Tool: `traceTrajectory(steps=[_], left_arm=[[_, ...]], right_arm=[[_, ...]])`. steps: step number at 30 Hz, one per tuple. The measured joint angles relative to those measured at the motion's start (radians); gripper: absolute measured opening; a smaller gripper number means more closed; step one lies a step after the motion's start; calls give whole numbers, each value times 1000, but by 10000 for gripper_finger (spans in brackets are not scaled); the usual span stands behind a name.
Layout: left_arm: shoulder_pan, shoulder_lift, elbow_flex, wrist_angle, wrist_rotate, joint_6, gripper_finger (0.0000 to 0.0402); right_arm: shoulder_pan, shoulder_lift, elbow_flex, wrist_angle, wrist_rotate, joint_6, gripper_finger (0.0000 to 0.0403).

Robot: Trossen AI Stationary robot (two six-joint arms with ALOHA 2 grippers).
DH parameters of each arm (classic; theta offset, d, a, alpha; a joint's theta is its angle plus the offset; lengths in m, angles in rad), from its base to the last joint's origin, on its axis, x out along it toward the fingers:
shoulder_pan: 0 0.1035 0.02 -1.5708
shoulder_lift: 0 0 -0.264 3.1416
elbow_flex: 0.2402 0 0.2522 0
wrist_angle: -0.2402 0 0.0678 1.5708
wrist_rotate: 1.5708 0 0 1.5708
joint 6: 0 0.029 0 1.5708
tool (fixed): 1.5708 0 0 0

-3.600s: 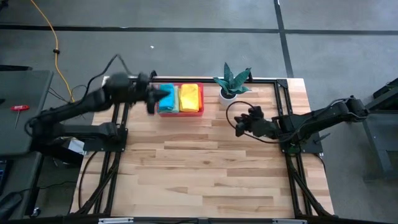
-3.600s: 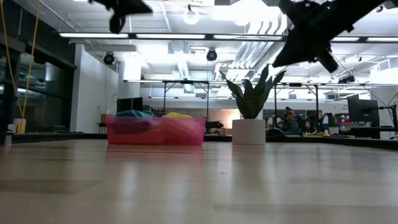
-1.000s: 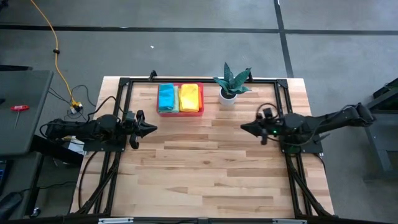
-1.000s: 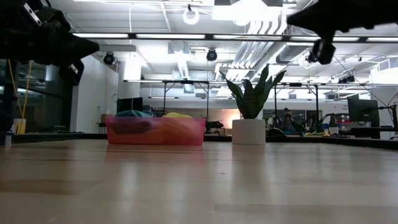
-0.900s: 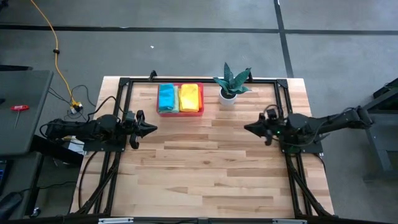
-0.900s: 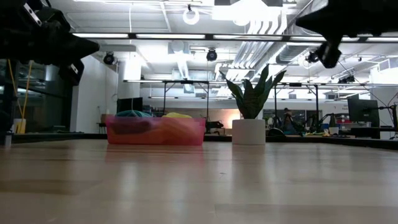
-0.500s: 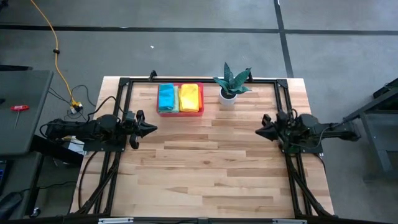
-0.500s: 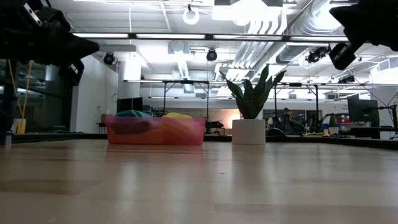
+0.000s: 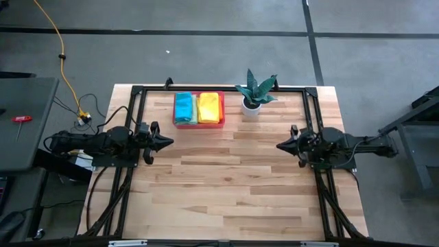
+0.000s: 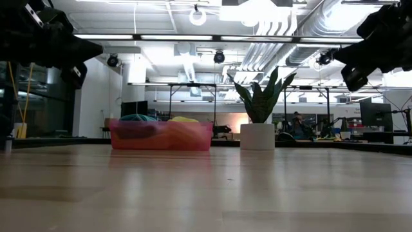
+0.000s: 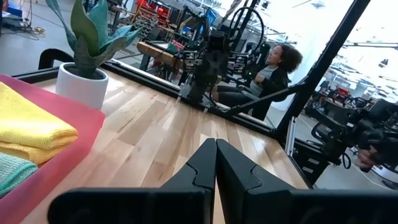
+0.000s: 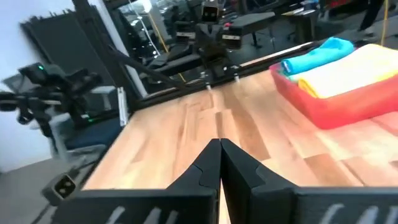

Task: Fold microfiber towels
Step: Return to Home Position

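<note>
Folded towels lie in the pink tray (image 9: 199, 123) at the table's far middle: a teal one (image 9: 184, 108) on the left and a yellow one (image 9: 210, 106) on the right, with more beneath that I cannot tell apart. They also show in the right wrist view (image 12: 348, 68) and the left wrist view (image 11: 28, 127). My left gripper (image 9: 169, 142) is shut and empty above the table's left side. My right gripper (image 9: 279, 145) is shut and empty above the right side. Both point toward the table's middle.
A potted plant in a white pot (image 9: 252, 105) stands just right of the tray at the far edge. A black frame (image 9: 219, 88) runs along the far and side edges. Bare wood lies between the two grippers (image 9: 226, 171). A seated person (image 11: 273, 74) shows beyond the table.
My right arm has drawn back toward the table's right edge, its gripper staying shut and ending level, pointing toward the table's middle. My left arm has drawn back from the tray toward the table's left edge and come lower. The towels and tray have not moved.
</note>
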Motion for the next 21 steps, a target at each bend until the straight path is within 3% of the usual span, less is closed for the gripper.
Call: traceTrajectory(steps=[7, 21], left_arm=[[0, 0, 0, 0, 0, 0, 1], [0, 0, 0, 0, 0, 0, 1]], right_arm=[[0, 2, 0, -3, 15, -95, 0], [0, 3, 0, -3, 15, -95, 0]])
